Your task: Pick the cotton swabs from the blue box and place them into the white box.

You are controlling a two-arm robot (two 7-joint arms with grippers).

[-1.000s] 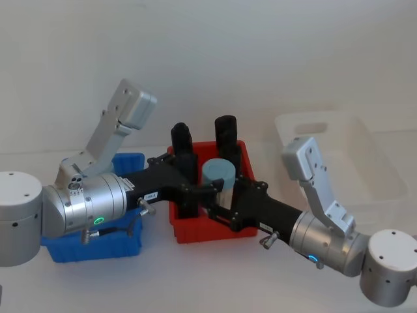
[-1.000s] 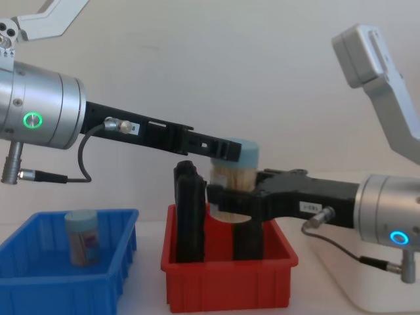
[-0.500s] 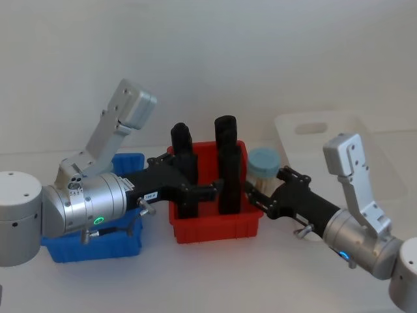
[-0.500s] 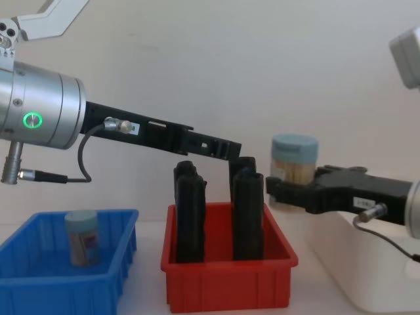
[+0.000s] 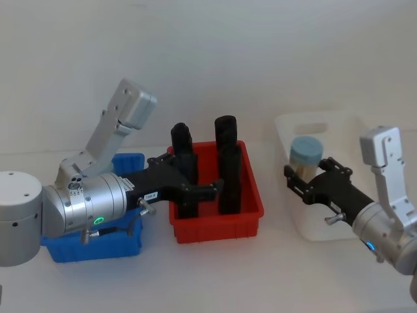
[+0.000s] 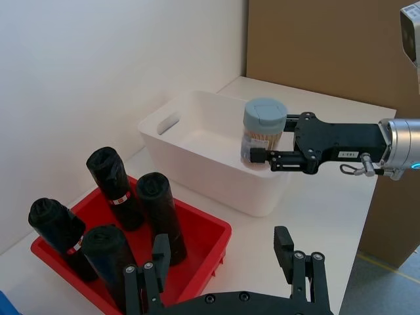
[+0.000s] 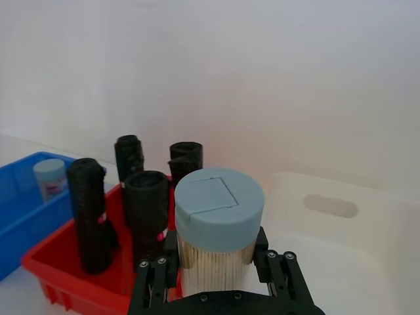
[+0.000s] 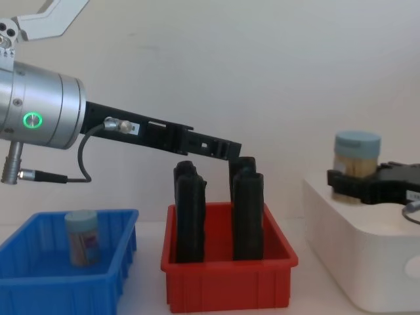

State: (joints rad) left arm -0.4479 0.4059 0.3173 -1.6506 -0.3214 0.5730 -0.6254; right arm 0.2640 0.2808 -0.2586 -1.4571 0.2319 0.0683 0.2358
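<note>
Right tool [image 5: 303, 180] is clamped around the lower half of a tub of cotton swabs [image 5: 305, 155], holding it upright in the air just above the rim of the white box [image 8: 341, 256], at the edge nearest the red bin [image 5: 215, 225]. Left tool [image 6: 223, 259] hangs over that red bin and its black rolls [image 5: 226, 140], beside the white box, fingers spread wide with nothing between them. Farther from the white box, beyond the red bin, a second tub [image 8: 82, 237] stands in the blue box [image 8: 39, 279] on the tabletop [image 5: 215, 274].
</note>
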